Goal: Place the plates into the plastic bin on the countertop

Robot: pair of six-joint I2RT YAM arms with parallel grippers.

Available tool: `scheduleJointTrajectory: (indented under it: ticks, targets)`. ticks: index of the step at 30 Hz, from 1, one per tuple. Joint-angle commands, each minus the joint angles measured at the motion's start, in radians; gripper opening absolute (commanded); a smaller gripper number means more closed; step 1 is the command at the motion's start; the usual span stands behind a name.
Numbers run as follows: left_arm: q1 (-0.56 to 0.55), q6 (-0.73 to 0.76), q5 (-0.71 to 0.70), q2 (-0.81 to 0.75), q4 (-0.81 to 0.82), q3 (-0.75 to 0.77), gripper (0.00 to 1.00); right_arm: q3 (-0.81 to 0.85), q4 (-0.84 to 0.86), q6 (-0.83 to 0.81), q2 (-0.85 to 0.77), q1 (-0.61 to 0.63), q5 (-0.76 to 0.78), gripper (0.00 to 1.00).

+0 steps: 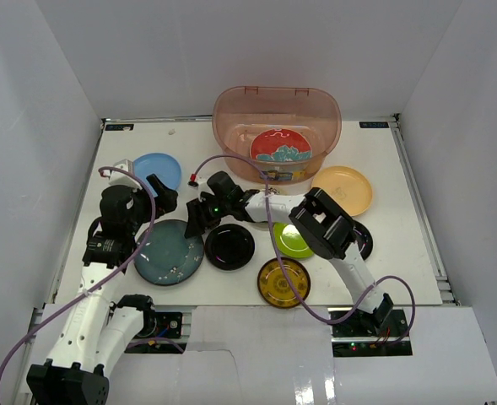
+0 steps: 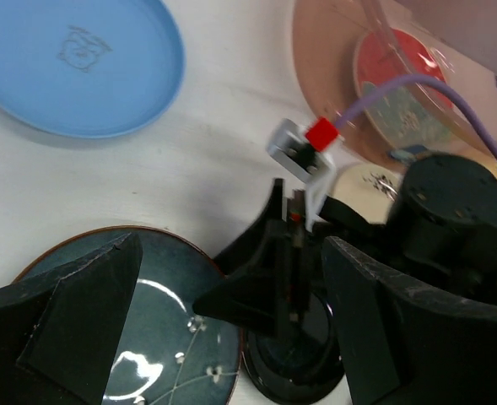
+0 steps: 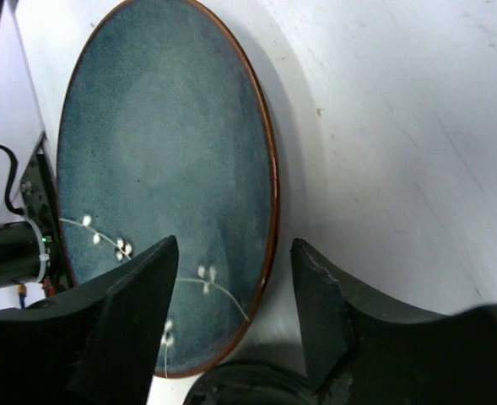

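My right gripper stands open over the right edge of the dark teal plate. In the right wrist view the teal plate's brown rim lies between the fingers of the right gripper, untouched. A glossy black plate lies just beside it. My left gripper hangs wide open above the teal plate's far edge, holding nothing. The plastic bin stands at the back with the red floral plate inside. The light blue plate lies left of the bin.
On the countertop lie a lime green plate, a gold patterned plate and a pale orange plate. A second black plate is partly hidden under the right arm. White walls enclose the table.
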Motion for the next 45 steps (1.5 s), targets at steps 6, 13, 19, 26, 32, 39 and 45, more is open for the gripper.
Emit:
scheduleJointTrajectory:
  ticks: [6, 13, 19, 26, 32, 39, 45]
  targets:
    - [0.0, 0.09, 0.229, -0.031, 0.069, 0.022, 0.98, 0.026, 0.153, 0.175, 0.096, 0.016, -0.185, 0.43]
    - [0.0, 0.084, 0.12, -0.048, 0.06, 0.033, 0.98, 0.01, 0.236, 0.254, 0.011, 0.015, -0.136, 0.08]
    - [0.0, -0.04, -0.101, -0.059, 0.017, 0.08, 0.98, -0.136, 0.366, 0.321, -0.222, -0.019, -0.073, 0.08]
    - [0.0, -0.132, -0.222, -0.044, -0.032, 0.143, 0.98, -0.268, 0.345, 0.347, -0.547, -0.2, -0.013, 0.08]
    - [0.0, -0.143, -0.199, -0.027, -0.023, 0.122, 0.98, -0.228, 0.197, 0.266, -0.704, -0.448, 0.092, 0.08]
    - [0.0, -0.256, -0.124, 0.056, 0.043, 0.041, 0.98, -0.058, 0.083, 0.24, -0.534, -0.666, 0.16, 0.08]
    - [0.001, -0.296, -0.147, 0.191, 0.1, 0.034, 0.98, 0.175, 0.003, 0.206, -0.304, -0.734, 0.137, 0.08]
